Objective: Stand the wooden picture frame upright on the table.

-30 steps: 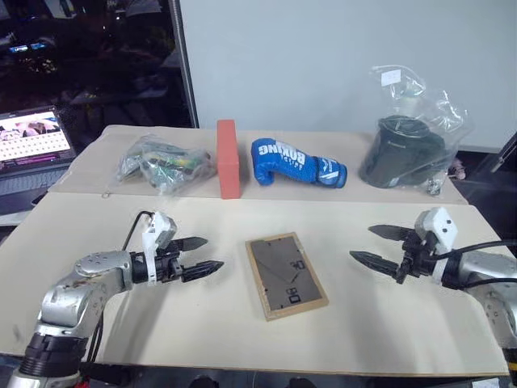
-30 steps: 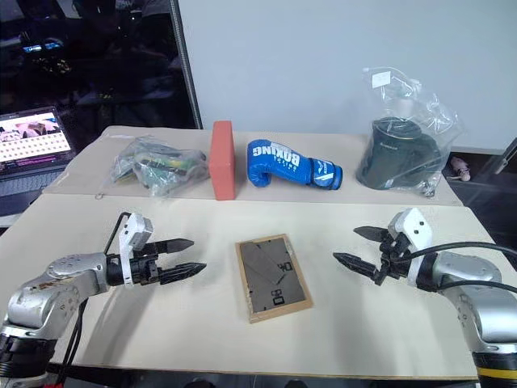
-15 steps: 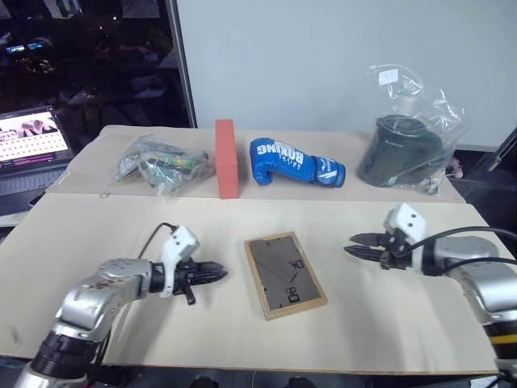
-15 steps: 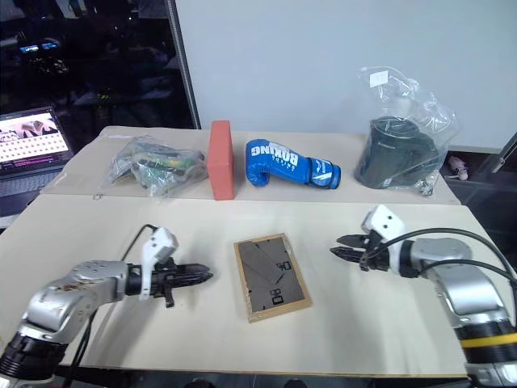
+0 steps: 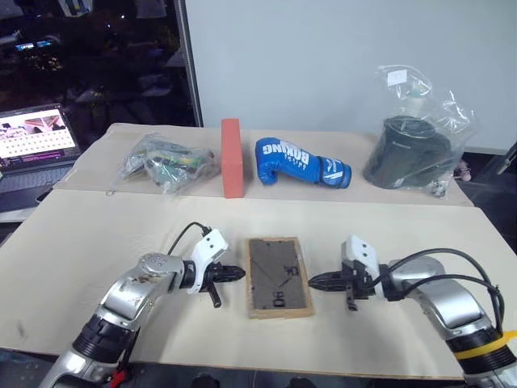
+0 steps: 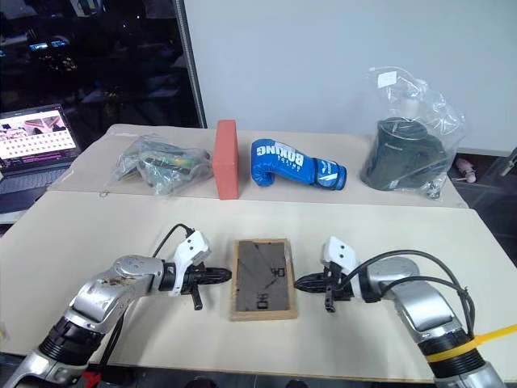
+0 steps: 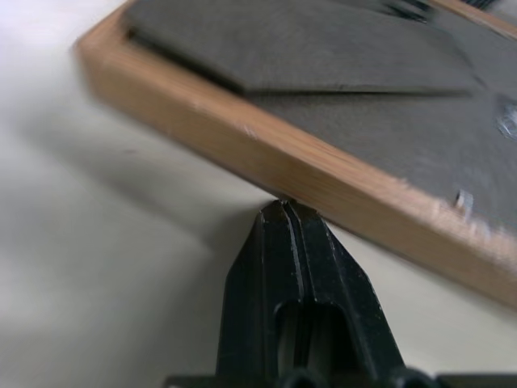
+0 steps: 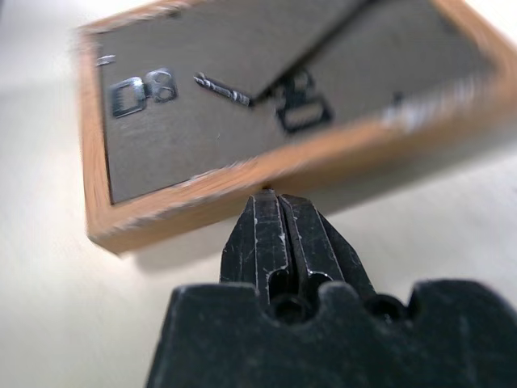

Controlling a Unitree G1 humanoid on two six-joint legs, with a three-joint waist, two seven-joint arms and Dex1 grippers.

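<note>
The wooden picture frame (image 5: 279, 276) lies flat on the table (image 5: 73, 242), dark back panel up, picture side hidden. My left gripper (image 5: 239, 275) is shut and its tip presses against the frame's left edge; the left wrist view shows the shut fingers (image 7: 291, 259) meeting the wood rim (image 7: 266, 162). From the other side my right gripper (image 5: 314, 281) is shut too, tip at the frame's right edge, seen close in the right wrist view with the closed fingers (image 8: 279, 234) against the frame (image 8: 242, 105). Neither gripper holds anything.
Along the back of the table stand a bagged bundle (image 5: 166, 162), an upright orange-red block (image 5: 232, 157), a blue boxing glove (image 5: 300, 162) and a dark object in a clear bag (image 5: 412, 149). A laptop (image 5: 36, 149) sits off the table at the far left.
Both grippers went from open to shut and moved inward and down to the frame's two sides. The frame has turned from slanted to nearly square with the table edge.
</note>
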